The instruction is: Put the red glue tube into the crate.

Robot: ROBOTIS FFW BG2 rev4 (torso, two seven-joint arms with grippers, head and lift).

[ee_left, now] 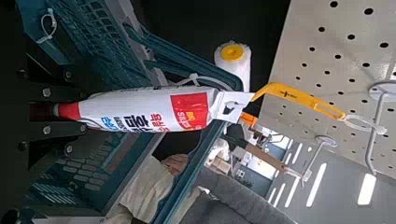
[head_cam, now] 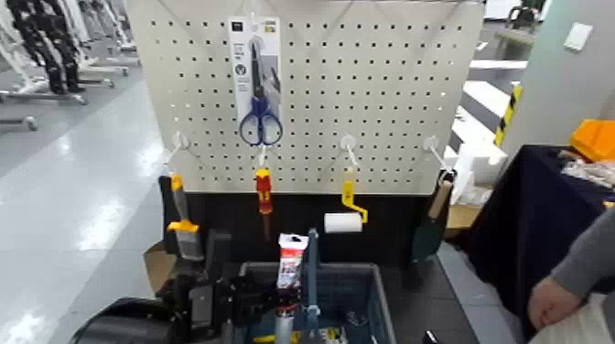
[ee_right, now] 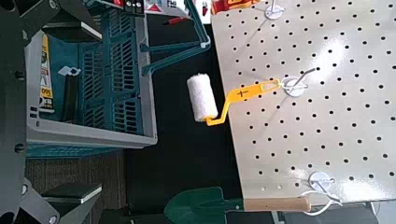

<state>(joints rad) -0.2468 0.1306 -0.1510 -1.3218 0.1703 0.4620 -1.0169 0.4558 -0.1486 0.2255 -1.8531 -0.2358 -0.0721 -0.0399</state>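
Crate (head_cam: 378,298) seen below pegboard (head_cam: 366,91). Right gripper (ee_right: 99,112) held idle on the crate's right side, fingers apart. Left gripper (head_cam: 275,298) positioned over crate, fingers clamped on red glue tube (head_cam: 291,263), tube held above crate beside handle (head_cam: 313,265).

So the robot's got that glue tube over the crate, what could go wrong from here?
The left hand, above the crate, grips the red glue tube only at its nozzle end, so it might tilt or slip.

The blue centre handle stands right beside the tube and could snag it on the way down.

The empty right hand, near the crate, probably couldn't catch it.
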